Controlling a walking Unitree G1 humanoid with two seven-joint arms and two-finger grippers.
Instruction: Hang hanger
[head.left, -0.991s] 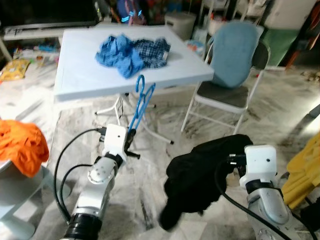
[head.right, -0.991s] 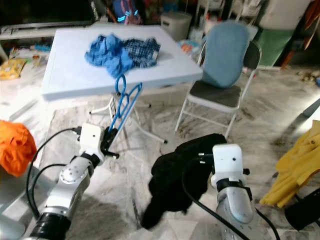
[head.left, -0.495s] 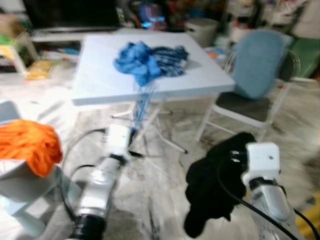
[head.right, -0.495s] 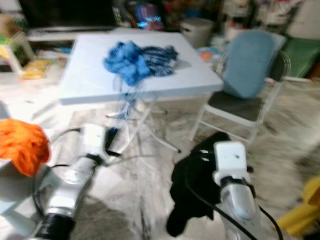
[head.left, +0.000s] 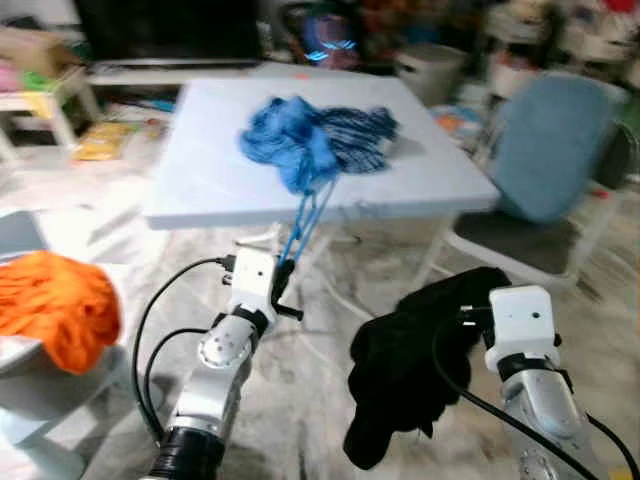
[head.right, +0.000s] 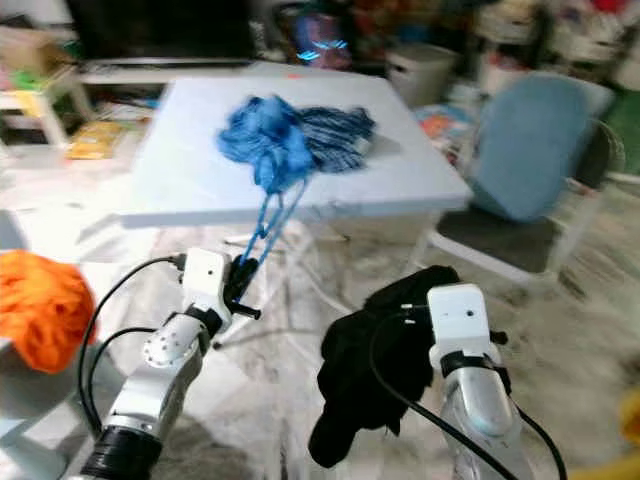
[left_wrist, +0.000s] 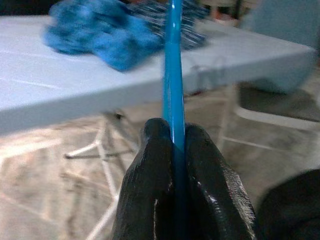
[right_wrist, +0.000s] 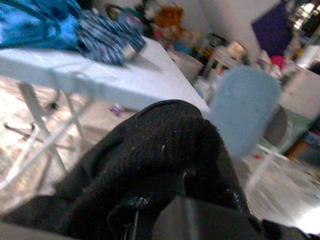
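- White folding worktop (head.left: 200, 185) carrying blue clothes (head.left: 315, 140); blue-backed folding chair (head.left: 545, 150) beside it; marble floor (head.left: 300, 400).
- Left tool (left_wrist: 172, 145) clenched on blue hanger (left_wrist: 173, 65).
- Right tool's grip hidden under black garment (head.left: 420, 360).
- Camera has panned since the earlier frame.

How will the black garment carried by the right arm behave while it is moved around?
The black garment is probably floppy: it drapes and sags below the right tool. It looks light, bunched in loose folds. It may swing or slip, since much of it hangs free.

L hand (left_wrist: 175, 145) pinching blue hanger (left_wrist: 173, 75); blurry, prob. clothes (left_wrist: 100, 35) behind.
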